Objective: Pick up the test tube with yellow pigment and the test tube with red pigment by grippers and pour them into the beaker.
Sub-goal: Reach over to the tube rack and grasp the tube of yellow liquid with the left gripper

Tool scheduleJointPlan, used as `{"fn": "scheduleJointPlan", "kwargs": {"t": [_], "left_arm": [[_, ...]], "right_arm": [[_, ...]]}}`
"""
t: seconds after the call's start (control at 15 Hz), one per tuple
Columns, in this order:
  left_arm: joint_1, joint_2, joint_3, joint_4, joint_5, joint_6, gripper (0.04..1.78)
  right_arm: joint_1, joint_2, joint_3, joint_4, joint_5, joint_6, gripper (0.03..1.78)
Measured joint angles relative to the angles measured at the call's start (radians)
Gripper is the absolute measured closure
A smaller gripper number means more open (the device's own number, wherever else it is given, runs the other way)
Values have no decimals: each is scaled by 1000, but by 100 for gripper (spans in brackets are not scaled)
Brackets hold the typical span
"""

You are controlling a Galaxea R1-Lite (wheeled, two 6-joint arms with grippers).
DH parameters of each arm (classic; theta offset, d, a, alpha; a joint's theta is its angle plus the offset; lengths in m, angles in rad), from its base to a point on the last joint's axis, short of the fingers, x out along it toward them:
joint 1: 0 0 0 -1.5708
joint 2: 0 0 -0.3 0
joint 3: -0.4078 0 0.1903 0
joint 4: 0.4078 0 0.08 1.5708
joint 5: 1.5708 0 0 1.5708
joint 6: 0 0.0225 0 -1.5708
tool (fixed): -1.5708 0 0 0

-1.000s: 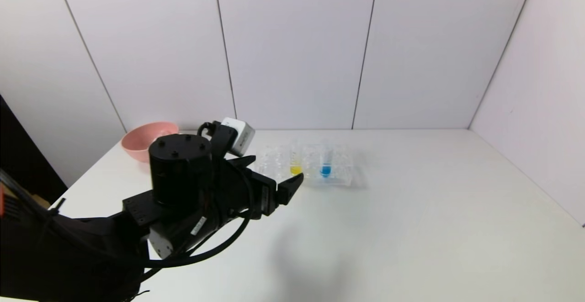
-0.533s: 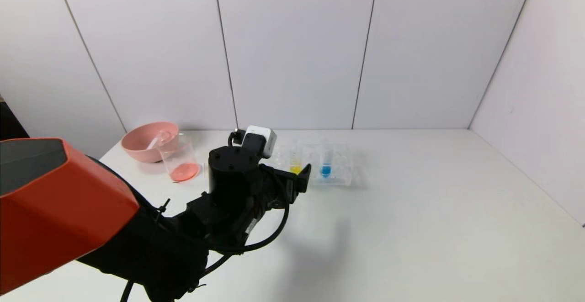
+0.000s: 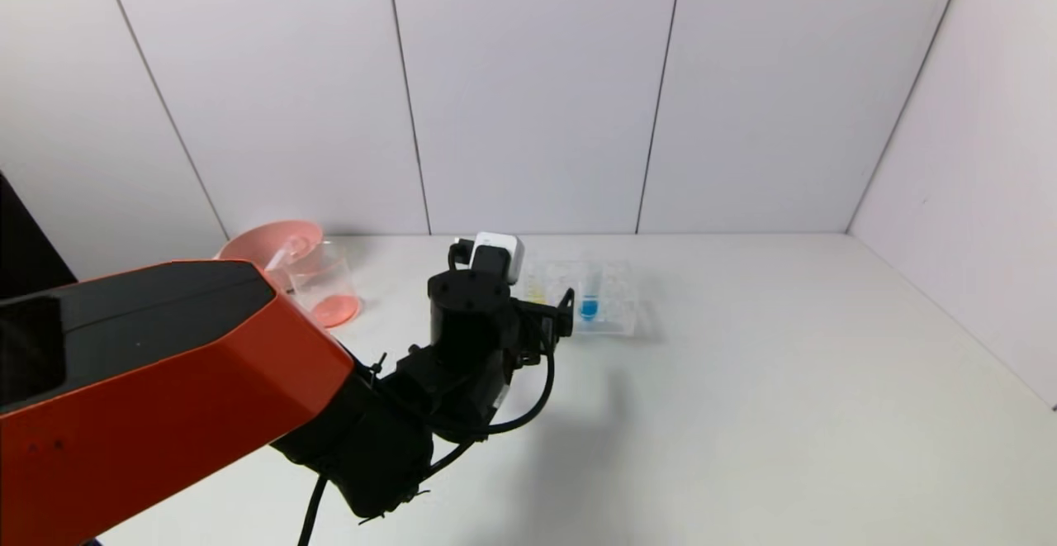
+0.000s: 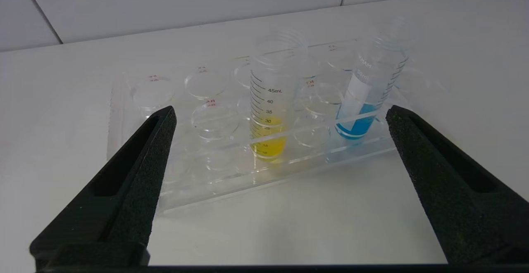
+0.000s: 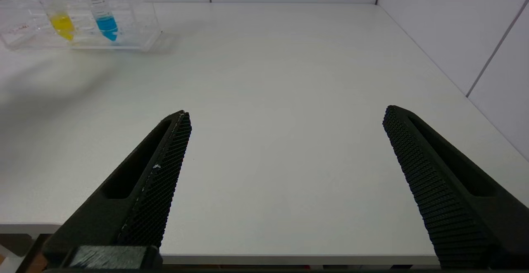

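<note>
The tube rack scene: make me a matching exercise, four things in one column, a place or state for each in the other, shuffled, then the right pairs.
Things:
1. yellow test tube
2. blue test tube
3. beaker
4. left end effector

Places or states:
A. on the table in front of the pink bowl, red liquid at its bottom
B. open, facing the tube rack, holding nothing
C. upright in the rack, opposite the open fingers
D. leaning in the rack, towards one end

Pairs: 1-C, 2-D, 3-A, 4-B
</note>
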Motion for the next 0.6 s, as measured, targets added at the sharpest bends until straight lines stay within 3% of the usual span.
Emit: {"fn": "scheduleJointPlan", "kwargs": {"t": [0.6], "left_arm": [[33,131,-187,18,25,26,5]], "right_arm": [[0,0,1,0,0,0,11]]}}
